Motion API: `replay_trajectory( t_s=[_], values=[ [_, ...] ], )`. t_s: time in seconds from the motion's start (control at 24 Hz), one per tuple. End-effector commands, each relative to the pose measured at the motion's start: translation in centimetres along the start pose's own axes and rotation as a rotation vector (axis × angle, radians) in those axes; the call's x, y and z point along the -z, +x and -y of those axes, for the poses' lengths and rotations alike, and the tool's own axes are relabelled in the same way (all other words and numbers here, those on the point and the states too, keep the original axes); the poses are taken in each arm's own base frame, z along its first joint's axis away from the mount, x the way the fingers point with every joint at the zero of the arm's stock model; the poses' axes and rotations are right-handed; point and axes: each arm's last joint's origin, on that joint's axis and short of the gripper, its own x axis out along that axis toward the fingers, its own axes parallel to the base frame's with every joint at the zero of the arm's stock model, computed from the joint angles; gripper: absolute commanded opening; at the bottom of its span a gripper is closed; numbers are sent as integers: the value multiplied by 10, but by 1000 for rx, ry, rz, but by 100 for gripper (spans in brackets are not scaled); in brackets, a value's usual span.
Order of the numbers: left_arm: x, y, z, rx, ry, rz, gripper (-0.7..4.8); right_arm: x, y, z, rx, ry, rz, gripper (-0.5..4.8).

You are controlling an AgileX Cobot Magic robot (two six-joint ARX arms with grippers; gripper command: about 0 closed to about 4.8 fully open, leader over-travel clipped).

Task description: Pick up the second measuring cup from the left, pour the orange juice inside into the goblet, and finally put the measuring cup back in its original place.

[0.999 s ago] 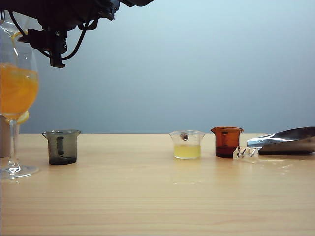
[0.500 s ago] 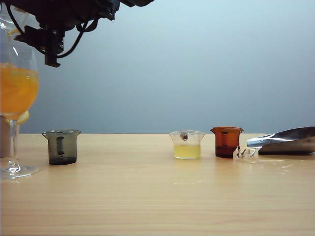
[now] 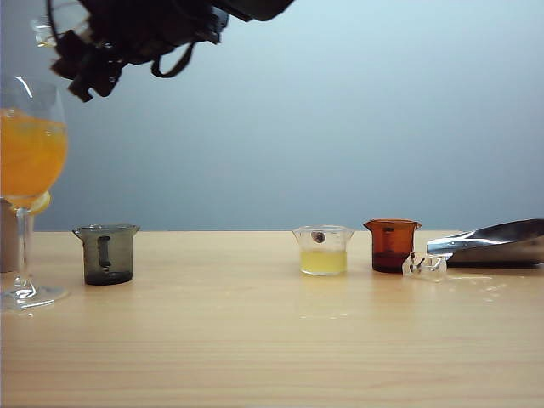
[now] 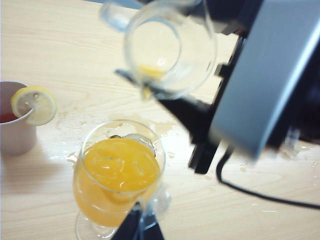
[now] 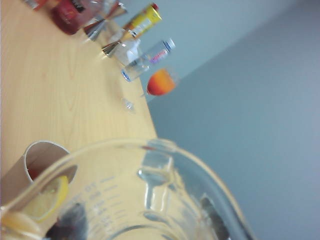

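Note:
The goblet (image 3: 30,170) stands at the table's far left, its bowl filled with orange juice (image 4: 121,164). My left gripper (image 4: 142,227) is shut on nothing, near the goblet. Above the goblet (image 4: 120,170), my right gripper (image 3: 68,47) reaches across and is shut on the second measuring cup (image 3: 49,30). That clear cup (image 4: 167,47) is tilted, and only a trace of orange juice (image 4: 150,72) sits near its lip. The measuring cup (image 5: 150,200) fills the lower part of the right wrist view, with dark fingers blurred behind the glass.
Along the table stand a smoky grey cup (image 3: 106,253), a clear cup of pale yellow liquid (image 3: 323,250) and an amber cup (image 3: 392,245). A metal piece (image 3: 493,242) lies far right. A tumbler with a lemon slice (image 4: 20,120) stands beside the goblet. Wet splashes mark the wood.
My right wrist has rolled, and the measuring cup has swung up and away from the goblet's rim. The goblet and my left gripper have not moved.

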Motion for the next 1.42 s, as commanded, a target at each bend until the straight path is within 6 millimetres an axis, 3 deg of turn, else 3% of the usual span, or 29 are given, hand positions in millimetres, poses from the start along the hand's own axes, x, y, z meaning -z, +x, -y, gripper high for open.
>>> replay_trajectory(
  t_s=[0.04,0.46,0.58,1.0,1.42],
  values=[
    [-2,-1,1,5,7,13,-6,2,-7,22,66,178,15,-1],
    [-2,-1,1,5,7,12,-6,44,-28,67,202,624,-1,-2],
    [-2,-1,1,5,7,12,-6,55,-30,62,212,650,-36,-2],
    [-2,-1,1,6,5,9,-6,96,-48,-2,274,812,-165,-2],
    [-2,-1,1,6,4,9,-6,102,-50,-58,240,864,-256,-2]
  ],
)
